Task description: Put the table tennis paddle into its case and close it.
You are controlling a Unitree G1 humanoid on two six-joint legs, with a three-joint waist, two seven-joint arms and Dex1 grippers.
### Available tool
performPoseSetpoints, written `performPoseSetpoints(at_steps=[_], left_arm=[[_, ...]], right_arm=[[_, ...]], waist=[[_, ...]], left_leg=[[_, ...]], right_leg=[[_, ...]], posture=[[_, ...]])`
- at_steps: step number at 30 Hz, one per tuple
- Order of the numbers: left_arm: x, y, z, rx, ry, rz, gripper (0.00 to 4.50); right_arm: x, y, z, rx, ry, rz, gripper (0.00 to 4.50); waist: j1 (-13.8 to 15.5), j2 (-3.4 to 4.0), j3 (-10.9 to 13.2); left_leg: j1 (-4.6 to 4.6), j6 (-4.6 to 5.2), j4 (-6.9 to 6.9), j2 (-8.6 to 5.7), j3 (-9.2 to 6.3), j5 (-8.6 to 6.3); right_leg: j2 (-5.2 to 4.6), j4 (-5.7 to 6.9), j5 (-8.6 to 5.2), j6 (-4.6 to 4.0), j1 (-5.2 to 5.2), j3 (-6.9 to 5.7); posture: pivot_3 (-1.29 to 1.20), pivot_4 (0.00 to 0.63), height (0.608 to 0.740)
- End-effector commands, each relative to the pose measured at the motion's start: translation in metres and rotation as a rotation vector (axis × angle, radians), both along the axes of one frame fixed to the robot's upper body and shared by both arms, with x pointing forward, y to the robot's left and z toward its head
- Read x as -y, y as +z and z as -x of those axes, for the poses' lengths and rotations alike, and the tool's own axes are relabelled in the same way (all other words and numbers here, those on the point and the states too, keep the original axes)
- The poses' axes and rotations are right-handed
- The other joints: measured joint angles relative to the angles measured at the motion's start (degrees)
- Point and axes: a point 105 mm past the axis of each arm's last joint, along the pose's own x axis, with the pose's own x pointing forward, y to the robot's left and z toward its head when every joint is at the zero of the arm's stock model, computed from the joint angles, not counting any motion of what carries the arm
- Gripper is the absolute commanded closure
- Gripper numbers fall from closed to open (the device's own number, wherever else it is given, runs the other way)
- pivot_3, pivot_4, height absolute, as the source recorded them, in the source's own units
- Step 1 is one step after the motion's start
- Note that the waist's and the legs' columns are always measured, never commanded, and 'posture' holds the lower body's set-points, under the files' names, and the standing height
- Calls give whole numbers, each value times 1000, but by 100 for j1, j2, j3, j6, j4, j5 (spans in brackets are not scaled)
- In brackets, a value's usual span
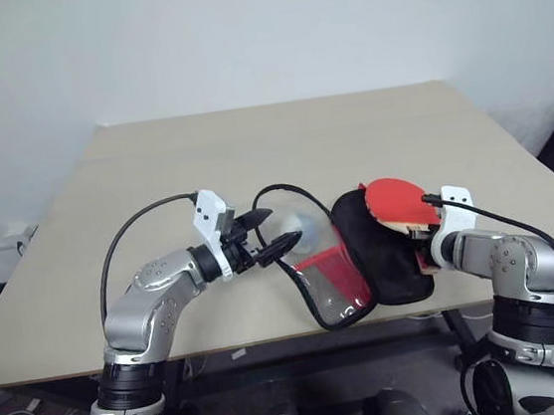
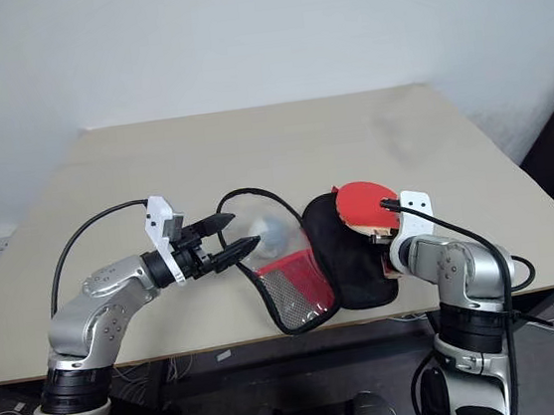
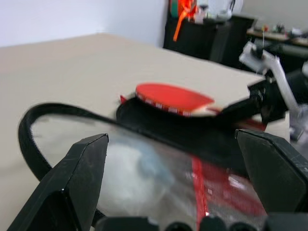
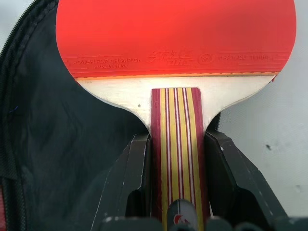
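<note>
The right gripper (image 4: pixel 175 159) clamps the striped wooden handle of the stiff, light red-rubber table tennis paddle (image 1: pixel 398 201) over the floppy black-and-clear zip case (image 1: pixel 363 258) near the beige table's (image 1: pixel 251 150) front edge, a sound hold, while the left gripper (image 1: pixel 272 230) stands open by the limp clear flap.

the bench (image 1: pixel 249 140) is viewed from above by two head cameras; the case (image 3: pixel 159 127) and paddle (image 4: pixel 175 38) are viewed closely by wrist cameras.

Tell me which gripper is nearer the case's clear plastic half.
Left. The left gripper stands open at the clear plastic half of the case. The right gripper is over the black half, shut on the paddle.
</note>
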Motion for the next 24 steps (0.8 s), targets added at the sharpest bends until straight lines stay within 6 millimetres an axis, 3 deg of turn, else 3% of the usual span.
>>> performPoseSetpoints(at_steps=[1,8,18,24], left_arm=[[10,21,3,72,-37,15,0],[16,11,6,68,-50,-14,0],[17,10,5,56,-43,-4,0],[17,11,5,33,-39,12,0]], right_arm=[[-19,25,-4,85,33,-11,3328],[-38,29,2,78,82,-29,3328],[-32,46,0,168,114,34,3328],[-42,55,5,237,226,50,3328]], waist=[[-3,0,0],[-9,1,0],[-9,1,0],[-53,1,0]], left_leg=[[0,0,1,0,1,0],[0,-3,-1,0,1,0],[0,-4,0,0,1,0],[0,-4,-1,0,1,0]], right_leg=[[0,1,0,0,0,0],[1,1,0,0,0,-2],[0,0,0,0,1,-3],[1,0,0,0,0,-4]], posture=[[0,0,724],[0,0,724],[0,0,724],[0,0,724]])
